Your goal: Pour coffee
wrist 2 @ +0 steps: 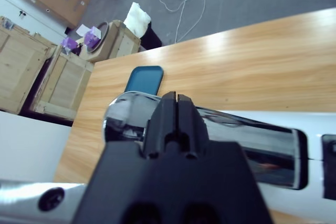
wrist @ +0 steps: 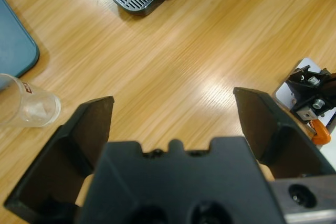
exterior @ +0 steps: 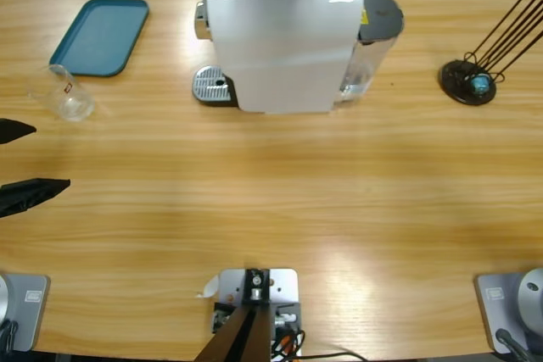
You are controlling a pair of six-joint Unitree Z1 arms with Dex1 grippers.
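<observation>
A clear empty glass (exterior: 64, 95) stands on the table at the left, near the teal tray; no coffee shows in it or anywhere else. In the left wrist view the glass (wrist: 26, 107) lies left of and beyond my left gripper (wrist: 173, 111), which is open and holds nothing. From above, that left gripper (exterior: 25, 163) pokes in from the left edge, below the glass and apart from it. The white coffee machine (exterior: 280, 40) stands at the back middle. My right gripper (wrist 2: 177, 98) is shut, directly over the machine's chrome lever (wrist 2: 126, 116).
A metal drip tray (exterior: 212, 85) sticks out at the machine's left foot, with nothing on it. The teal tray (exterior: 102, 34) lies at the back left. A black wire capsule rack (exterior: 471, 82) stands at the right. The water tank (exterior: 377, 31) sits on the machine's right.
</observation>
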